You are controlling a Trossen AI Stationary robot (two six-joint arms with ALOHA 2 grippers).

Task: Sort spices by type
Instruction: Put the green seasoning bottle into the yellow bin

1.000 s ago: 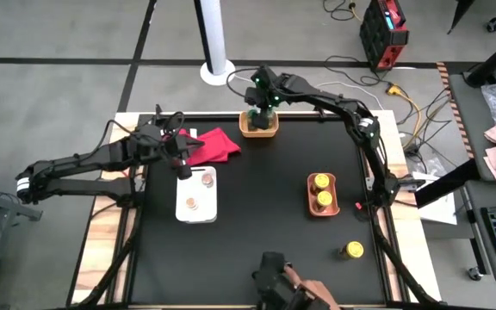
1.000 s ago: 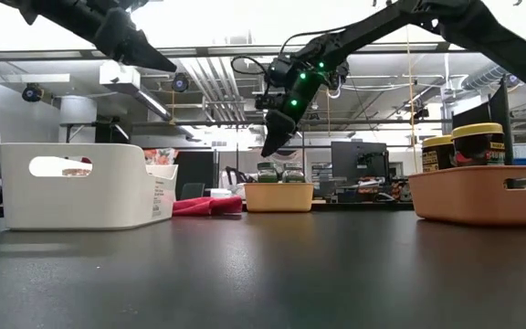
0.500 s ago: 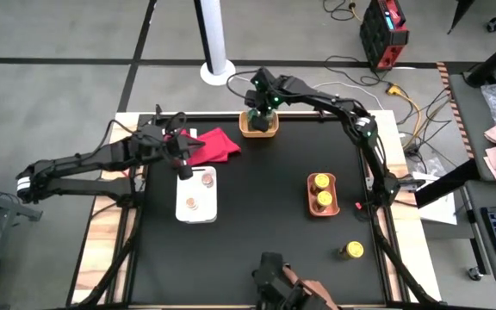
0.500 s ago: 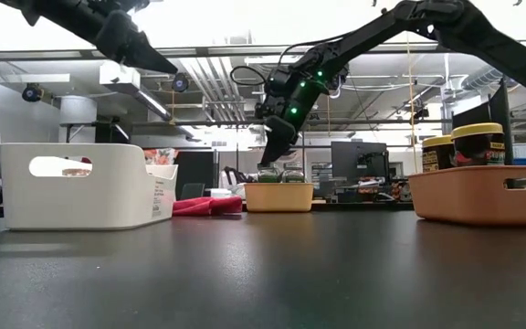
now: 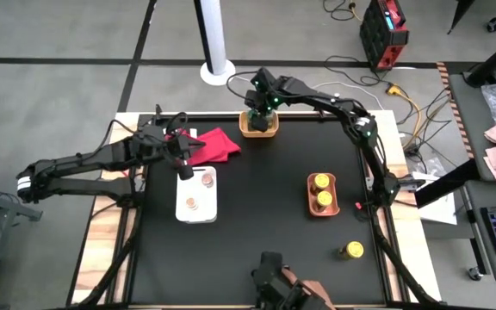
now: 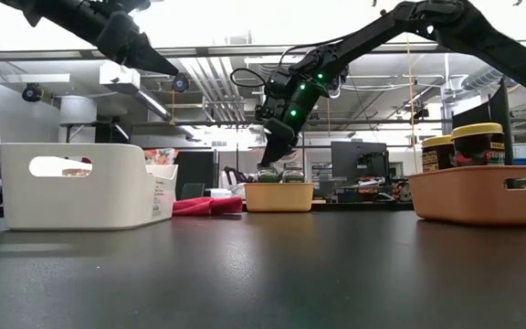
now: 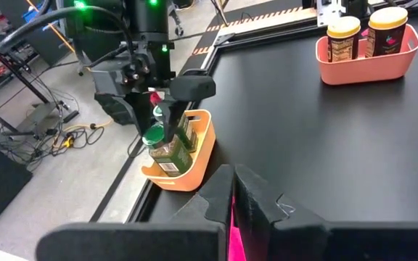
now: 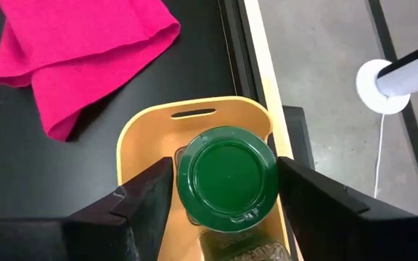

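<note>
On the table point(image 5: 257, 207), one tray point(image 5: 258, 126) sat at the middle of the far edge with two jars point(image 7: 167, 147) in it, the cloth point(image 5: 212, 145) just left of it. Another tray point(image 5: 196, 195) stood towards the left edge holding two jars point(image 5: 200, 191). A third tray point(image 5: 323, 195) near the right edge held two jars point(image 5: 322, 191), and a lone jar point(image 5: 352, 251) stood by the near right corner.

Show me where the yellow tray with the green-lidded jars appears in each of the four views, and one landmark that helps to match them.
High view: yellow tray at the table's far edge, under the right gripper.
Low view: centre, on the far side of the table, below the same gripper.
Left wrist view: lower left of centre.
Right wrist view: centre, behind a green-lidded jar.
Shared landmark: the red cloth, beside the tray.
</note>
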